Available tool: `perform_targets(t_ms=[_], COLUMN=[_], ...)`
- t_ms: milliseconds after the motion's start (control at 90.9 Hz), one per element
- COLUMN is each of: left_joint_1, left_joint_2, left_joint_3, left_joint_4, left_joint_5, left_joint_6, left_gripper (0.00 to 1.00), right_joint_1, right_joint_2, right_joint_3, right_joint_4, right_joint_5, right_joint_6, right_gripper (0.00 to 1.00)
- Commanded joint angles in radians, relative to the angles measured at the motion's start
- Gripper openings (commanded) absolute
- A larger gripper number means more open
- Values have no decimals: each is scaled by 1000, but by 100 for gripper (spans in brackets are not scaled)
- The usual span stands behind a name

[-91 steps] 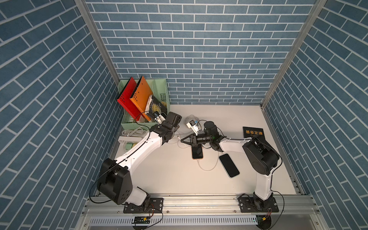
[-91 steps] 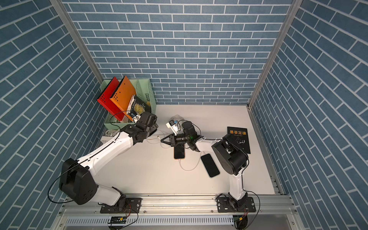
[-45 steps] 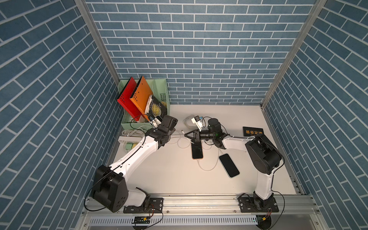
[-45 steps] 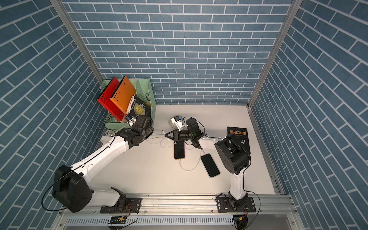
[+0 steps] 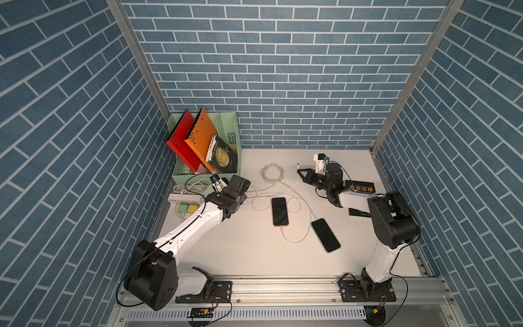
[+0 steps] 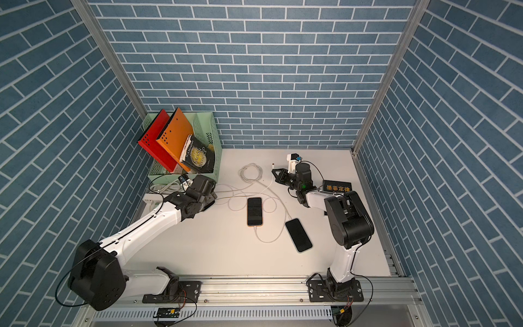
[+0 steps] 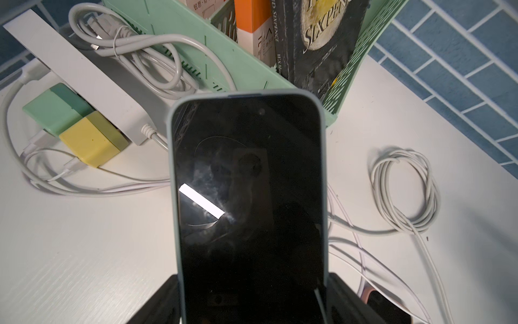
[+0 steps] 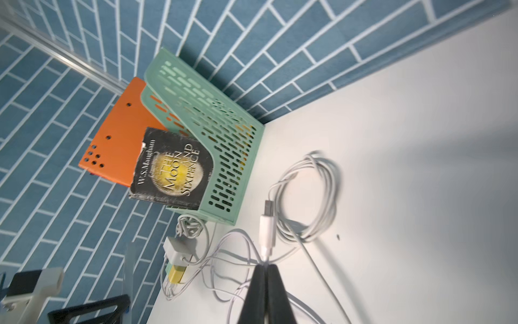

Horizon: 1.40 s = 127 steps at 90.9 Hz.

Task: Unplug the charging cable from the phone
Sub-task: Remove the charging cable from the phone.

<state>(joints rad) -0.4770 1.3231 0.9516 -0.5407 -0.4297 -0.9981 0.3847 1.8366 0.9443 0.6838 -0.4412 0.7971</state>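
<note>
There are three phones. The held phone (image 7: pixel 249 196), dark-screened in a pale case, sits in the left gripper (image 7: pixel 252 297). Its black fingers (image 7: pixel 157 305) are spread wide across the phone's width and clamp its lower end. In both top views the wrist hides this grip.

The other two lie face up on the white table (image 5: pixel 232 249). The orange-cased phone (image 5: pixel 279 211) is near the centre, and a third phone (image 5: pixel 325 235) lies at its 4 o'clock. The left wrist is at the orange-cased phone's 9 o'clock.

The right gripper (image 8: pixel 265 266) is at that phone's 1 o'clock, above the table. Its fingers are pinched tight on the charging cable (image 8: pixel 265 251), just behind the plug (image 8: pixel 266 227). The plug sticks out bare beyond the tips, in no phone and well apart from the held one.

A second cable (image 5: pixel 294 241) is plugged into the 6 o'clock end of the orange-cased phone. One coil (image 5: pixel 272 172) of white cable lies at that phone's 12 o'clock.

At the table's 9 o'clock edge, one power strip (image 7: pixel 84 73) carries two chargers, green (image 7: pixel 53 112) and yellow (image 7: pixel 89 140).

A green file organizer (image 5: pixel 233 133) at 10 o'clock holds three items:
- a red folder (image 5: pixel 181 141)
- an orange folder (image 5: pixel 199 136)
- a black paperback (image 5: pixel 223 157)

One black book (image 5: pixel 360 187) with yellow lettering lies at 3 o'clock.
</note>
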Motion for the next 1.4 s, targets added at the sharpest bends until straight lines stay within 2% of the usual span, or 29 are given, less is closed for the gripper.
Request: perform_targets(t_ms=[0, 286, 484, 550, 605, 638, 660, 671, 770, 836, 1012, 1386], left_joint_1=[6, 5, 5, 5, 5, 5, 5, 6, 4, 3, -7, -74], left_joint_2=[-18, 4, 30, 39, 41, 43, 41, 41, 38, 45, 77, 97], left_joint_3=[-12, -31, -63, -78, -92, -100, -105, -107, -127, -140, -165, -239], left_joint_4=[15, 29, 41, 36, 36, 37, 37, 38, 44, 48, 56, 54], left_joint_5=[0, 56, 134, 147, 155, 160, 163, 165, 188, 208, 257, 284], left_joint_6=[26, 76, 117, 115, 115, 113, 114, 114, 117, 129, 174, 172], left_gripper=[28, 28, 28, 28, 28, 28, 28, 28, 28, 28, 28, 28], right_joint_1=[-8, -30, -68, -79, -86, -88, -89, -89, -89, -88, -89, -86], right_joint_2=[14, 43, 84, 104, 118, 123, 124, 125, 115, 103, 47, -76], right_joint_3=[-42, -54, 11, 36, 52, 59, 63, 64, 65, 66, 46, -18], right_joint_4=[-7, -103, -199, -232, -245, -252, -256, -258, -277, -303, -366, -464], right_joint_5=[106, 176, 191, 183, 166, 155, 148, 147, 140, 141, 153, 194], right_joint_6=[56, 65, 60, 57, 54, 51, 47, 45, 30, 13, -41, -117], right_gripper=[0, 0, 1, 11, 24, 36, 38, 42, 57, 63, 65, 65])
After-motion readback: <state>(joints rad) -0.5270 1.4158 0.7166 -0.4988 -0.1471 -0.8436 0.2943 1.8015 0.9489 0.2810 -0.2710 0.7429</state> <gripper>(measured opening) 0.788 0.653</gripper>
